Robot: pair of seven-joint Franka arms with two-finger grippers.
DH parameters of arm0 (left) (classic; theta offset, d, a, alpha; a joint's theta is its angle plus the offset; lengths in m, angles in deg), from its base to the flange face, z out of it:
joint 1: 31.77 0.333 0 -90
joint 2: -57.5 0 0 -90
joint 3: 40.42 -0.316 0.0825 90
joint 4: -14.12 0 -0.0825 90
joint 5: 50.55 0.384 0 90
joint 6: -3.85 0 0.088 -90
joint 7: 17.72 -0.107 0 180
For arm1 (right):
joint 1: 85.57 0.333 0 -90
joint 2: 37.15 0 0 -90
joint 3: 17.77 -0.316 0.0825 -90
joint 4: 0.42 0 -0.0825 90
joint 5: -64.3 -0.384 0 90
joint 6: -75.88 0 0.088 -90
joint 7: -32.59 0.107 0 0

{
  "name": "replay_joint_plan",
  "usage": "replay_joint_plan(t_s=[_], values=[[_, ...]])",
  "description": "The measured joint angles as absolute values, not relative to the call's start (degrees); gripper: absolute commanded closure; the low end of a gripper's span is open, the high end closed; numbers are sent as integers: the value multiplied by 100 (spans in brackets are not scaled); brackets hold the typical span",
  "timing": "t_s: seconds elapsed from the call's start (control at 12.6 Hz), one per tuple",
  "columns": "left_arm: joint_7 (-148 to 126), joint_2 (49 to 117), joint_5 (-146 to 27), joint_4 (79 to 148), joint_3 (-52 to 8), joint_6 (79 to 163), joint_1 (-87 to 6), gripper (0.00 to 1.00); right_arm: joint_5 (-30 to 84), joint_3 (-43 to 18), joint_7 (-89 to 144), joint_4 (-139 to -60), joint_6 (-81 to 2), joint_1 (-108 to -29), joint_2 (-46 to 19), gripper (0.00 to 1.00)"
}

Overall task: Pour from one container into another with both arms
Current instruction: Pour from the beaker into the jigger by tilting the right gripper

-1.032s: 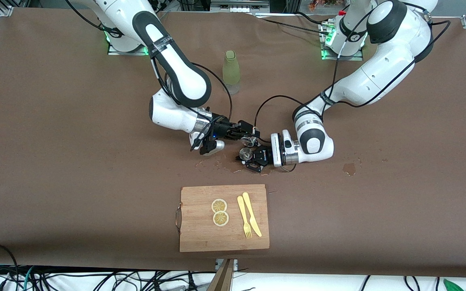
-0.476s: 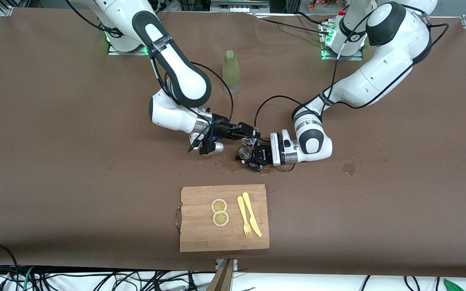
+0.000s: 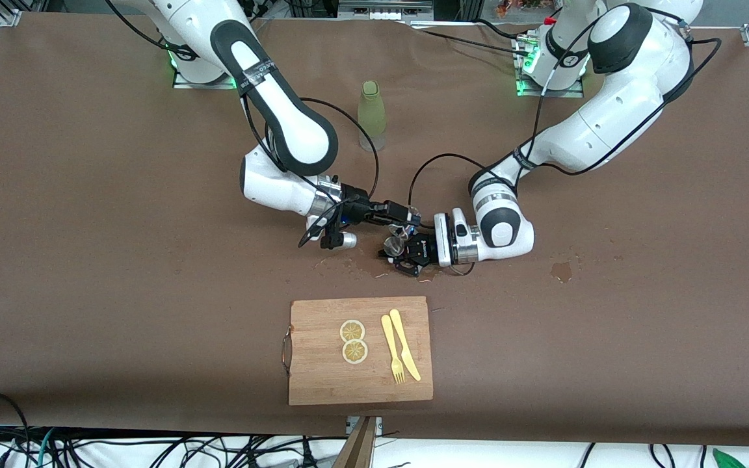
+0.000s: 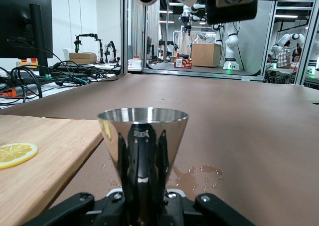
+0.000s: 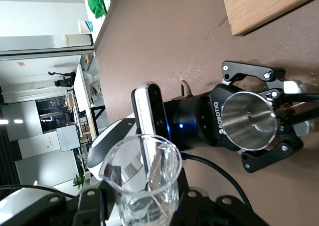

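Since the earlier frames, the right gripper (image 3: 406, 218) has been tilted a little further over the metal cup (image 3: 393, 246), and the right arm's elbow has shifted slightly toward its base; the left gripper (image 3: 402, 255) has hardly moved. Near the middle of the table (image 3: 88, 260), the clear glass beaker (image 5: 142, 172) is pinched between the right gripper's fingers and is leaned toward the metal cup; the metal cup is pinched upright between the left gripper's fingers (image 4: 142, 176), just beside and slightly below the beaker. Small wet spots are seen on the table under both grippers. A wooden cutting board (image 3: 322, 377) is placed at the table's edge nearest the front camera, with two lemon slices (image 3: 353, 340), a yellow fork (image 3: 392, 357) and a yellow knife (image 3: 406, 344) on it; a green bottle (image 3: 372, 116) is stood upright near the edge where the arms' bases are mounted.
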State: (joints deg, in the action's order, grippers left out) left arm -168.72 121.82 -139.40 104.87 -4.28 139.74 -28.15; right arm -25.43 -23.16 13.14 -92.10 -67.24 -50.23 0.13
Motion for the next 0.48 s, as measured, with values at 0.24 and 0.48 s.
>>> replay_joint_plan(t_s=[0.24, 0.48], values=[[-16875, 12184, -13943, 10487, -427, 13975, -2815, 100, -2555, -2316, 1354, -9148, -6724, -5022, 68, 70], [-16875, 12184, -13947, 10487, -427, 13975, -2815, 100, -2700, -2315, 1389, -9029, -6724, -5022, 160, 70]])
